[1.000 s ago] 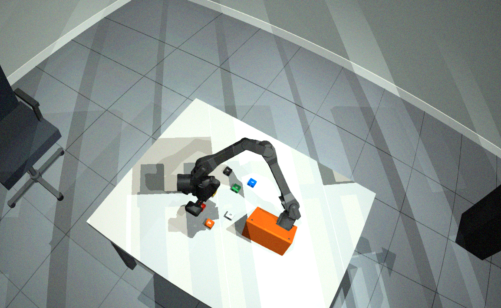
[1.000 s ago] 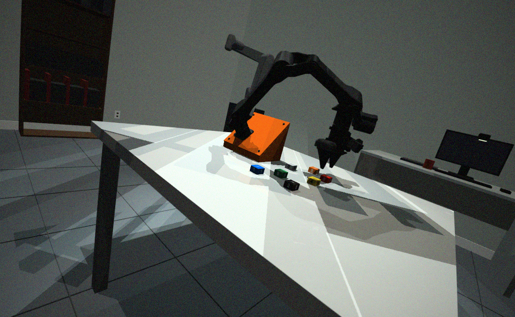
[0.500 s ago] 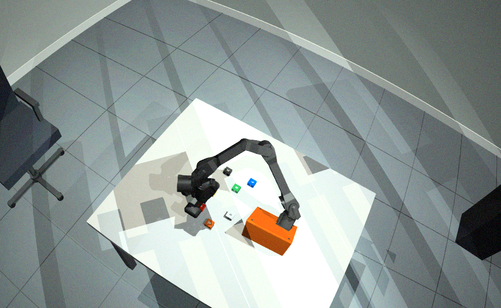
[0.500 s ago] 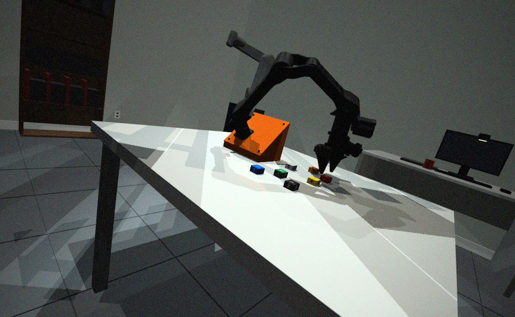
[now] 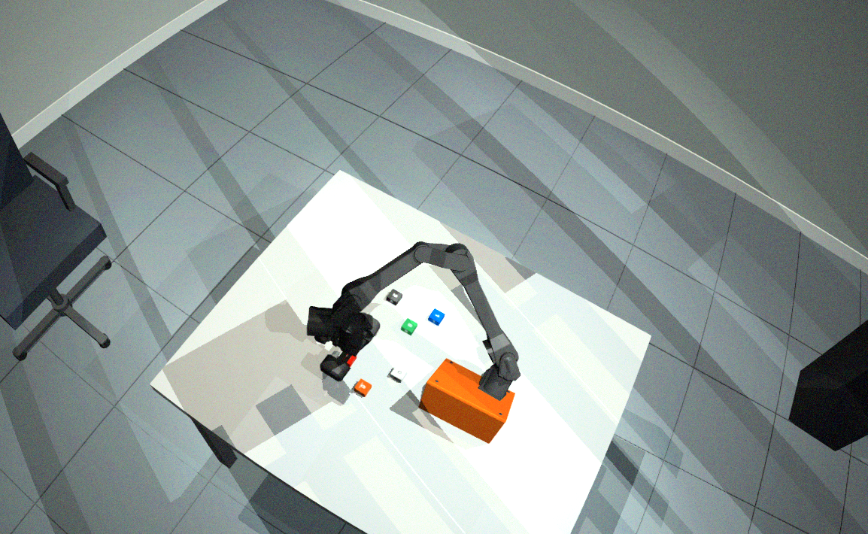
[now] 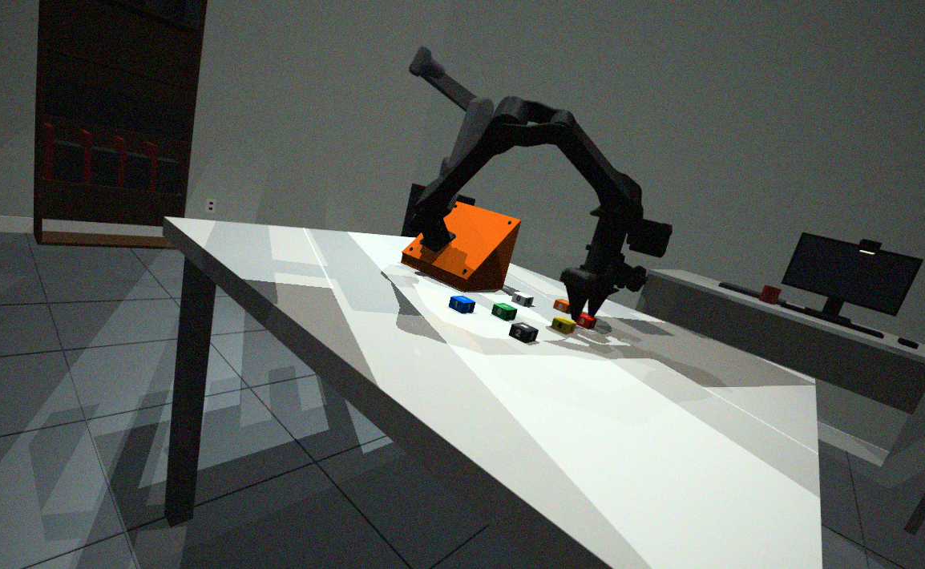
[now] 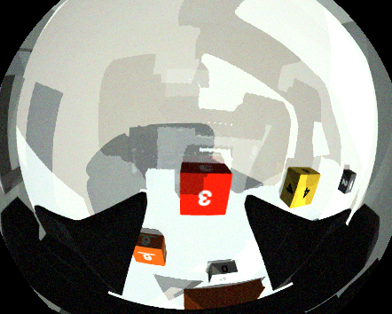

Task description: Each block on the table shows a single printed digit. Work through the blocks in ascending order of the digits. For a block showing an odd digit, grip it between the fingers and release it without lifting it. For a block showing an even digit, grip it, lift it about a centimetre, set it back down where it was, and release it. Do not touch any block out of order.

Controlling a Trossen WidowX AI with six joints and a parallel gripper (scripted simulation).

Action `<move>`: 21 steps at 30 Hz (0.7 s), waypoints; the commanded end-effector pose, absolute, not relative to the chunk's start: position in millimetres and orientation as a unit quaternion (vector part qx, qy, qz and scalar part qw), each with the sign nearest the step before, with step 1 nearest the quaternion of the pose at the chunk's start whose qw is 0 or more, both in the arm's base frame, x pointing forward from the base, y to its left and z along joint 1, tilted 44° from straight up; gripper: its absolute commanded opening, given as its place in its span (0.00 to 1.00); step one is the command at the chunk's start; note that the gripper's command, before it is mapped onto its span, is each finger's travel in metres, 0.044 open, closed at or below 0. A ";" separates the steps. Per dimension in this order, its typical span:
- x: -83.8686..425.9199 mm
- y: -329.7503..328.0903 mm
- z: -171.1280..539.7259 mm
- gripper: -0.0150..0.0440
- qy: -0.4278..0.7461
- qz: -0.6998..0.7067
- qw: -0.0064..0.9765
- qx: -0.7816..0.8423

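Jaws [image 5: 346, 360] [image 6: 583, 316] stand open, empty; red block 3 [image 5: 351, 360] [image 6: 586, 320] [image 7: 205, 191] lies just ahead, centred between the 2 fingertips.
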State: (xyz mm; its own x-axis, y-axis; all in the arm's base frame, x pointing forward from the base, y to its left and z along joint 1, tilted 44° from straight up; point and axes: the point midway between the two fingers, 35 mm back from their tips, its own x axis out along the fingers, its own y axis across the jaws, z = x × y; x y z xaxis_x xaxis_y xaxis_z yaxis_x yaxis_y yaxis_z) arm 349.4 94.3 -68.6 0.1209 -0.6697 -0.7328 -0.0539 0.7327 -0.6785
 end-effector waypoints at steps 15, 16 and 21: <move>349.1 92.7 -70.9 0.46 0.625 -0.223 0.688 -0.294; 349.1 92.7 -70.9 0.46 0.625 -0.223 0.688 -0.294; 349.1 92.7 -70.9 0.46 0.625 -0.223 0.688 -0.294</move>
State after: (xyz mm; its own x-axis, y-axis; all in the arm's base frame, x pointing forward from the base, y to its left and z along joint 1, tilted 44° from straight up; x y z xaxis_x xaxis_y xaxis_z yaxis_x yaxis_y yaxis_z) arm 349.0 93.3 -70.1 0.1193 -0.6710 -0.7318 -0.0555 0.7314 -0.6797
